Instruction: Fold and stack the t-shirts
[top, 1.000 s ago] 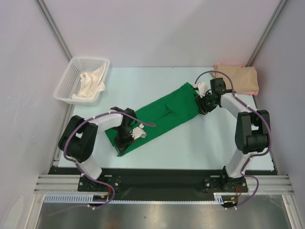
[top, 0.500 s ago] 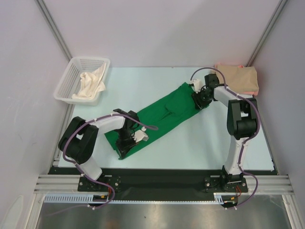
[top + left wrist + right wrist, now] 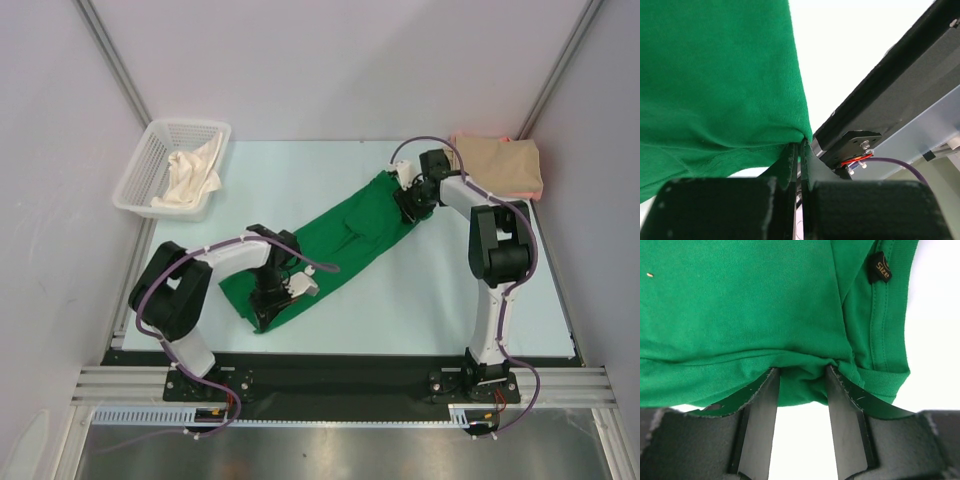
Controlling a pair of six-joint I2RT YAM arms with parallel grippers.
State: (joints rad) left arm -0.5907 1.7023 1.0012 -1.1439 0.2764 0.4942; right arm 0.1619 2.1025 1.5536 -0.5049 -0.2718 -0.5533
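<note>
Green tee (image 3: pixel 345 235) lies slantwise mid-table (image 3: pixel 330 165), already folded into a long strip. The left gripper (image 3: pixel 800 146) is clenched on its near corner. The right gripper (image 3: pixel 802 371) stands half-closed around the bunched far hem, and I can't tell if it grips. I'd judge a crosswise fold is starting: secure that pinch, then bring the ends together.

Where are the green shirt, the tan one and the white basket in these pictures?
green t-shirt (image 3: pixel 350 228): overhead view, middle of the spread cloth.
tan t-shirt (image 3: pixel 497 165): overhead view, centre of its folded top.
white basket (image 3: pixel 138 170): overhead view, its left mesh wall.
</note>
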